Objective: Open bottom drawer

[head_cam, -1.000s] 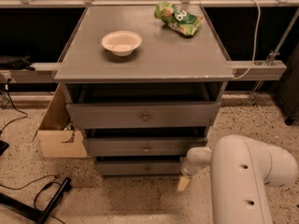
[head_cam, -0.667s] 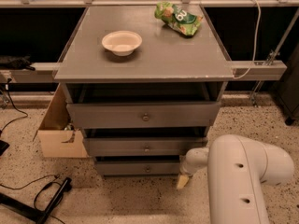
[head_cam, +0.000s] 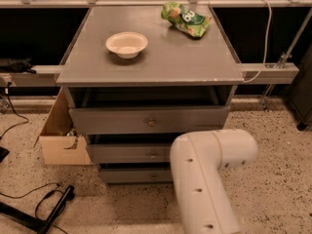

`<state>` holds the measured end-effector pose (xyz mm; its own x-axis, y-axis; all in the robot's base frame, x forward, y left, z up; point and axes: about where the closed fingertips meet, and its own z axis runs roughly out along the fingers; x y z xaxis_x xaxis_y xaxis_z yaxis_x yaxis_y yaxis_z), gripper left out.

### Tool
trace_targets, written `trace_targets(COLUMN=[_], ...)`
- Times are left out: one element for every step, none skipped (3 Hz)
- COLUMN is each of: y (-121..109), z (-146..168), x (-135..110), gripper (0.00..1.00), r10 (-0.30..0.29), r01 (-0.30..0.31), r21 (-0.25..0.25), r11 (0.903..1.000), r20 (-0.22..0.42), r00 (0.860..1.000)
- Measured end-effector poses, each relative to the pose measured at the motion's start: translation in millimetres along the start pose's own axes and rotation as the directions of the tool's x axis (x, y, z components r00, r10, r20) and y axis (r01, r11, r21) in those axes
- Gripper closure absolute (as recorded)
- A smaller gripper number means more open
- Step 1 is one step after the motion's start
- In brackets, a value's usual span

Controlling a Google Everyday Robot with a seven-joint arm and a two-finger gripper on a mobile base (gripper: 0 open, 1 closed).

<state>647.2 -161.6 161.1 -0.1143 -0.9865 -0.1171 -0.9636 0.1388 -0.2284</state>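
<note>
Over the right edge of the bottom drawer (head_cam: 131,175), the arm (head_cam: 204,179) hides the hand, grip unknowable.

You're looking down from high in front | facing the grey cabinet (head_cam: 161,57) | sitting near, white arm (head_cam: 204,179) crowding bottom-right, hiding the gripper

gripper hidden behind white arm (head_cam: 207,179); arm covers right end of bottom drawer (head_cam: 127,175), arm cut off at near edge.
</note>
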Motion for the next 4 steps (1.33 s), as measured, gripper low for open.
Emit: trace_targets(y=[-1.3, 9.3, 19.7, 18.5], z=[13.8, 13.2, 6.6, 1.6], x=[-6.5, -2.2, 4.3, 3.7], gripper=[0.26, 0.49, 0.73, 0.96], r10=[-0.042, -0.052, -0.057, -0.057], r01=[0.042, 0.052, 0.055, 0.055], r21=[0.001, -0.009, -0.029, -0.029], r11=[0.9991, 0.9986, 0.9980, 0.9980], r20=[-0.060, -0.075, -0.077, -0.077], r00=[0.997, 0.996, 0.995, 0.995])
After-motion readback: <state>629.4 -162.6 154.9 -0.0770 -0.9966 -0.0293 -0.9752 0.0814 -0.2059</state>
